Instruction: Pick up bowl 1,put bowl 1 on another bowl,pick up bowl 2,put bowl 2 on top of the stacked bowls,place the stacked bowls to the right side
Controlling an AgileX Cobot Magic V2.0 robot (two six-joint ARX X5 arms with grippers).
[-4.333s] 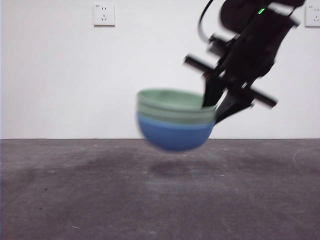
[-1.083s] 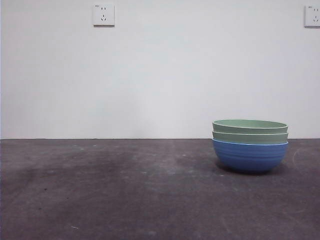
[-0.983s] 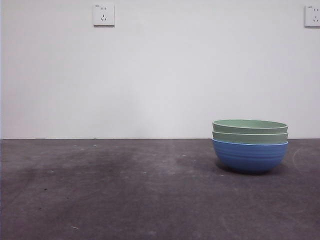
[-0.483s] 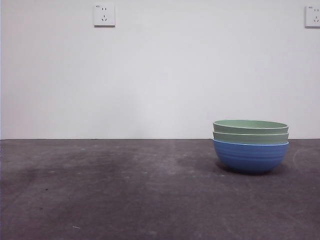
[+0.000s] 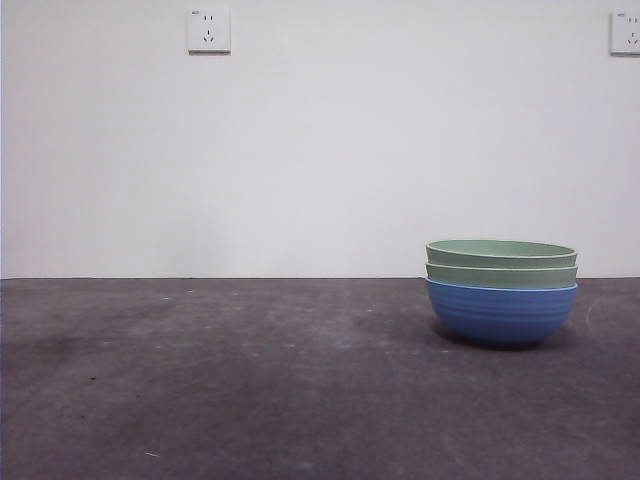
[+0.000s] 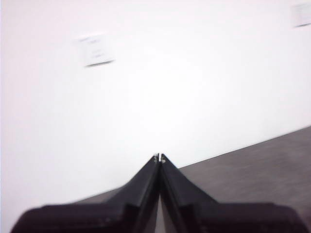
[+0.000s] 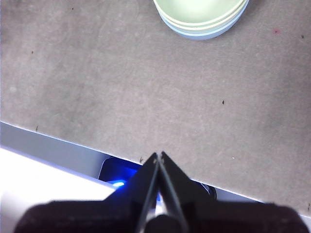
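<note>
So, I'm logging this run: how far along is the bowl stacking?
It looks finished. The two pale green ribbed bowls sit nested in the blue ribbed bowl on the table's right side. The left gripper and right gripper are shut, holding nothing. Nothing appears left.

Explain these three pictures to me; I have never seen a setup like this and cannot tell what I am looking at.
This is a two-armed robot at a table. One picture comes from a low camera looking level across the table toward a white wall. It shows a stack of bowls on the right: a blue bowl at the bottom with two pale green bowls nested in it. No arm appears there.

The other two pictures come from cameras on the arms' wrists. The left tool is shut, holds nothing and faces the wall. The right tool is also shut and empty, looking down at the table edge, with the stack well clear of it.
</note>
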